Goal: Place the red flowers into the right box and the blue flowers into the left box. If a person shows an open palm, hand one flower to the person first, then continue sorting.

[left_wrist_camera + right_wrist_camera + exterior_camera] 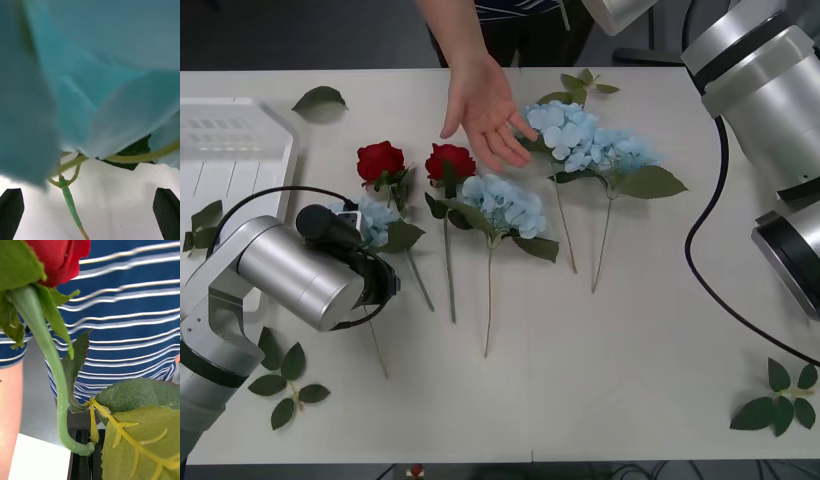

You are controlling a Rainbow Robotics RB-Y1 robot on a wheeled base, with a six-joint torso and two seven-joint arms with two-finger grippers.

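Even overhead light, soft shadows under stems below the hand (485, 110); blue flowers (93, 75) w/ heavy close-up blur

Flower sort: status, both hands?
Right hand shut on red rose, raised before person. Left hand open over blue hydrangea. Person's open palm above table flowers.

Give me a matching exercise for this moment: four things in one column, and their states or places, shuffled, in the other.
Things:
1. left gripper
2. right gripper
3. hand
4. left box

States or places:
A. shut on a red flower by its stem
B. palm open above the table
C. open, over a blue flower
D. white, at the table's far left

Pairs: 1-C, 2-A, 3-B, 4-D
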